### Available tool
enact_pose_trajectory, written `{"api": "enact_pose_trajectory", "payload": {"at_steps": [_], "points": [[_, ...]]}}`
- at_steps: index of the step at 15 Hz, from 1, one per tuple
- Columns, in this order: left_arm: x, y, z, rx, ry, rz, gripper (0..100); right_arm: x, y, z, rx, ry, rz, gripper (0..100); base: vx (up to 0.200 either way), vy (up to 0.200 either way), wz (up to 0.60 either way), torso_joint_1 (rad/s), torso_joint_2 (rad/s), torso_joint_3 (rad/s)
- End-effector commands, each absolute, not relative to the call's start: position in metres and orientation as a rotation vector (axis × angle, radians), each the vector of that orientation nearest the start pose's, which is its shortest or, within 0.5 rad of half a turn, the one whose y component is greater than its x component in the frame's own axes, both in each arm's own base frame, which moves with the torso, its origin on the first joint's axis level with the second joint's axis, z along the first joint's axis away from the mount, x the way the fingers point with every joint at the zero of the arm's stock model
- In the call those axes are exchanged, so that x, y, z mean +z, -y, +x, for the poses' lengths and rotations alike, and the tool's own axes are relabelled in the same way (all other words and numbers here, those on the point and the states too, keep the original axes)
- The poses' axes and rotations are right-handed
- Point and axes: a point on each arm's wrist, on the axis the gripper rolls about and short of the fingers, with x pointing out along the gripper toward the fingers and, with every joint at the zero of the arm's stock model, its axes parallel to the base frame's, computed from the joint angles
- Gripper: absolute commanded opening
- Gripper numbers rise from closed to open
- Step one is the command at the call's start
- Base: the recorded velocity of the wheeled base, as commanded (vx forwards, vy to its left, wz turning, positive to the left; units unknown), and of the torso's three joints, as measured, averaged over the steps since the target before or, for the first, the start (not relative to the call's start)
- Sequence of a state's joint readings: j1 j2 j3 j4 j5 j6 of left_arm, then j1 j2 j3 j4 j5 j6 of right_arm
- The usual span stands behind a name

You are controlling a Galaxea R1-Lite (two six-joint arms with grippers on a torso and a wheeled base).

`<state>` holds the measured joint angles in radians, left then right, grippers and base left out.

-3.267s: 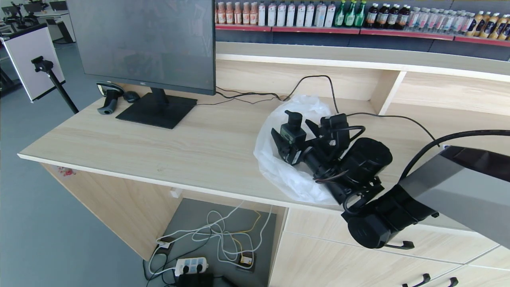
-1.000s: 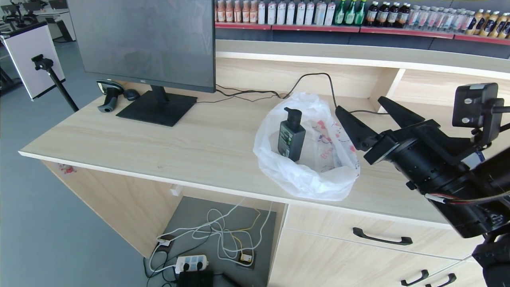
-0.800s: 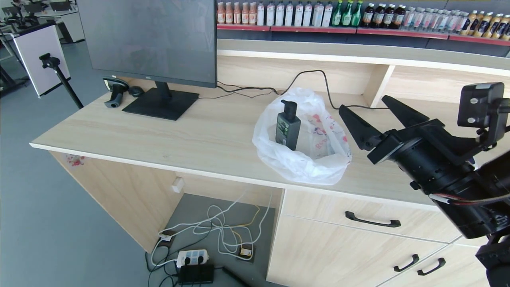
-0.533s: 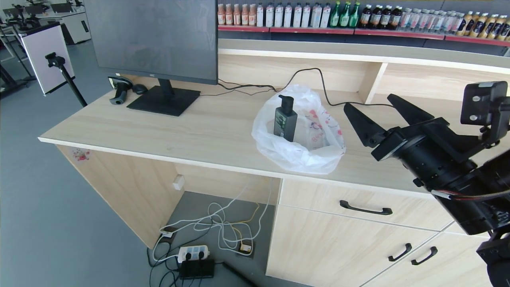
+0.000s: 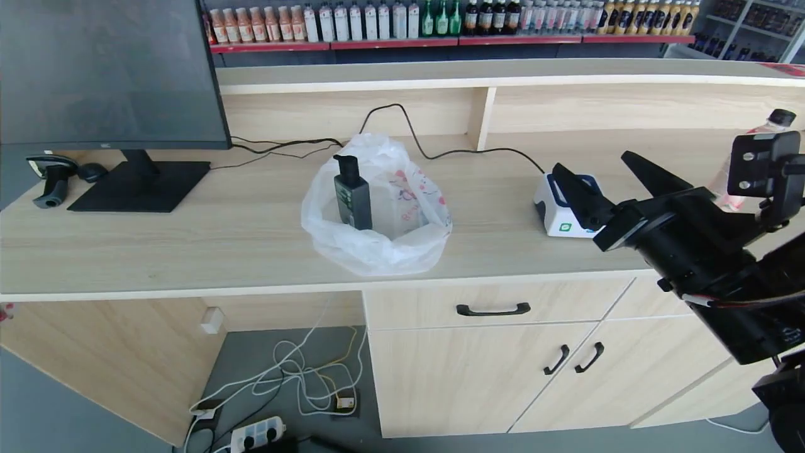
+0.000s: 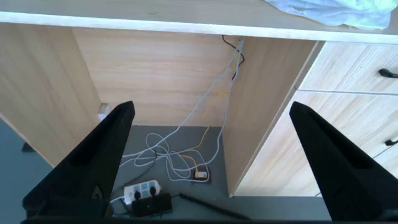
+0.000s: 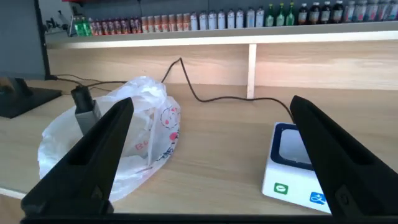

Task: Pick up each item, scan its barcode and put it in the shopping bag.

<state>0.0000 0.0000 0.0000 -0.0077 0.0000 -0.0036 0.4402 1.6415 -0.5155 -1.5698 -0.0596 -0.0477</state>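
- The left gripper [image 6: 212,109] is facing the floor cables [image 6: 180,163] under the tabletop [image 6: 124,9], its jaws spread wide and empty.
- The right gripper [image 5: 594,165] is hovering near the white scanner box [image 5: 563,223], jaws spread, gripping nothing.
- The dark pump bottle [image 5: 352,198] is standing upright inside the shopping bag [image 5: 377,251], well left of the scanner box.

On the counter [image 5: 188,239] the shopping bag [image 5: 377,248] sits near the middle, with a pump bottle [image 5: 352,198] standing upright in it. To the left stands a monitor [image 5: 107,69], with a handheld scanner [image 5: 50,182] and a mouse [image 5: 94,170] just left of its base. Right of the bag rests a desktop scanner [image 5: 560,220], with a drinks bottle [image 5: 770,123] farther right. Stocked shelves [image 5: 402,22] run behind, and a power strip [image 5: 255,434] lies on the floor beneath.
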Motion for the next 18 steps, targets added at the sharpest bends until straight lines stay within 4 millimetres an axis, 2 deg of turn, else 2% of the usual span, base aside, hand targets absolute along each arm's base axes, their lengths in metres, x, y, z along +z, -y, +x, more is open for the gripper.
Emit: {"api": "enact_pose_trajectory", "payload": {"at_steps": [1, 2, 18], "points": [[0.0763, 0.0, -0.0227, 0.0, 0.006, -0.005, 100, 0.2138, -0.1075, 0.2322, 0.362, 0.425, 0.057, 100, 0.0, 0.0, -0.6, 0.002, 0.0, 0.002], [0.0763, 0.0, -0.0227, 0.0, 0.006, -0.005, 100, 0.2139, -0.1062, 0.2313, 0.359, 0.425, 0.054, 100, 0.0, 0.0, 0.0, 0.0, 0.0, 0.0], [0.0765, 0.0, -0.0227, 0.002, 0.008, -0.006, 100, 0.2189, -0.1037, 0.2277, 0.35, 0.448, 0.038, 100, 0.0, -0.2, 0.0, 0.001, 0.0, 0.003]]}}
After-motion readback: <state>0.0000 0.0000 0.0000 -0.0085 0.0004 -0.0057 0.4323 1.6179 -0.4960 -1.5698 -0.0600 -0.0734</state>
